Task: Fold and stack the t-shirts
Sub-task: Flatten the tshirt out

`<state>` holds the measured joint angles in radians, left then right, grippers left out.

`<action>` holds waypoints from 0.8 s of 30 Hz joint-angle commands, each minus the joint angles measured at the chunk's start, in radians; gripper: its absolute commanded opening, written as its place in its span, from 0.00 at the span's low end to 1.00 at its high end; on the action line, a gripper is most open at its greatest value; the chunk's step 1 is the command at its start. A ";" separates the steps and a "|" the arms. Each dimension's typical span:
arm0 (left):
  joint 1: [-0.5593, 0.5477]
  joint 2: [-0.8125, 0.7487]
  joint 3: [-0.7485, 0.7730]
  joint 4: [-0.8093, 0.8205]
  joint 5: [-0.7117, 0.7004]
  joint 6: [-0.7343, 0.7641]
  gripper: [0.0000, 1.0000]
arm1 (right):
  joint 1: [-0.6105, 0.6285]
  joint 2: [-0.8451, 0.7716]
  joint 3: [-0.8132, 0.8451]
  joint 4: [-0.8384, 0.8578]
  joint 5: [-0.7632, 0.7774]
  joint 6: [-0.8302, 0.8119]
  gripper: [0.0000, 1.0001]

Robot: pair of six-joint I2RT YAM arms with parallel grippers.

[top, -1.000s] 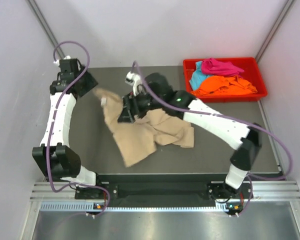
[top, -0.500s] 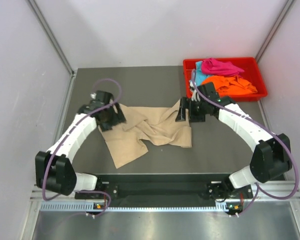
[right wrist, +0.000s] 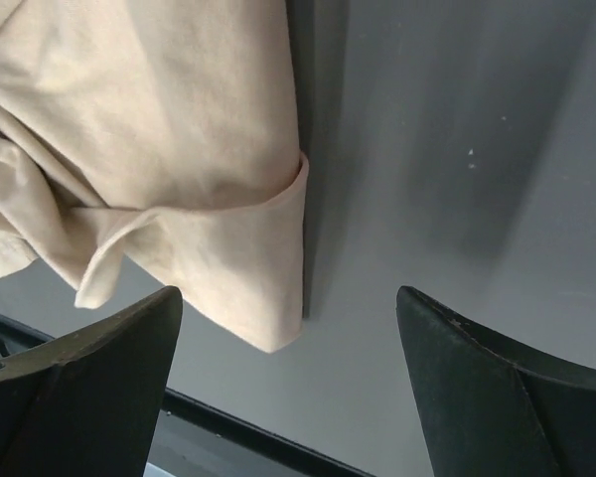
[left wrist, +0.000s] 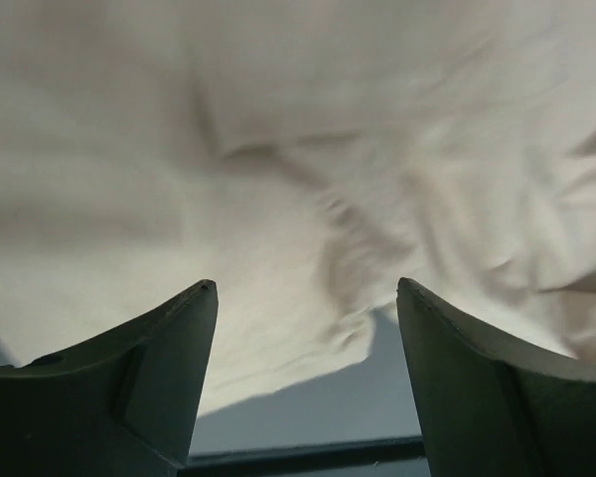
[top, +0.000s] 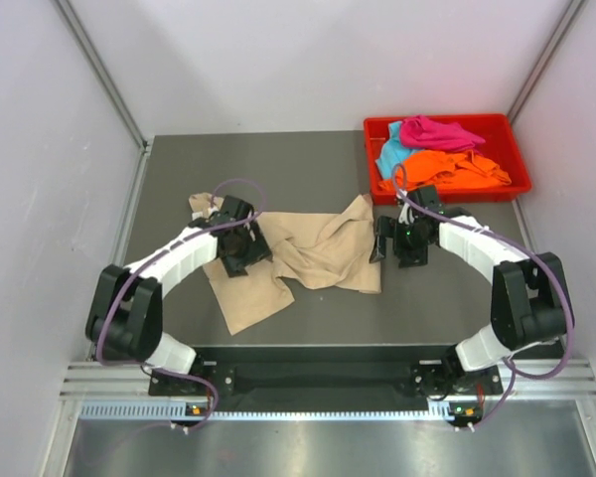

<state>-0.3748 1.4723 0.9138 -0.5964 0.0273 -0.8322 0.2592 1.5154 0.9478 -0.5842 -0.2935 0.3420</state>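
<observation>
A beige t-shirt (top: 318,248) lies crumpled and partly spread on the dark table. My left gripper (top: 240,248) hovers over its left part, open, with only beige cloth (left wrist: 278,149) below and nothing between the fingers (left wrist: 169,348). My right gripper (top: 395,241) is open just off the shirt's right edge. In the right wrist view a folded hem corner of the shirt (right wrist: 179,119) reaches between the open jaws without being gripped. Pink (top: 437,132), teal (top: 390,154) and orange (top: 447,169) t-shirts lie heaped in the tray.
The red plastic tray (top: 487,120) sits at the back right corner of the table. Bare table (top: 457,288) shows right of the beige shirt and behind it. Grey walls close in the sides and back. A black rail runs along the near edge (right wrist: 238,437).
Both arms swung down and apart, laying the beige shirt across the table. Both grippers opened and let go of it, then drew slightly toward the near side.
</observation>
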 commanded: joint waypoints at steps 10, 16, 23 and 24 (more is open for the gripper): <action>0.027 0.448 0.394 0.118 0.026 0.142 0.77 | 0.038 0.083 0.054 0.116 -0.056 0.054 0.87; 0.143 0.533 0.468 0.095 0.031 0.120 0.00 | 0.098 0.140 0.086 0.115 -0.015 0.069 0.66; 0.332 0.428 0.543 0.055 -0.087 0.204 0.00 | 0.234 0.244 0.311 0.043 0.020 0.061 0.00; 0.342 0.431 0.563 0.043 -0.090 0.218 0.00 | 0.259 0.250 0.339 0.029 0.039 0.060 0.00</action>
<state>-0.0921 1.9682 1.4010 -0.5365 0.0433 -0.6800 0.4370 1.7584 1.1633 -0.5358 -0.2897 0.4114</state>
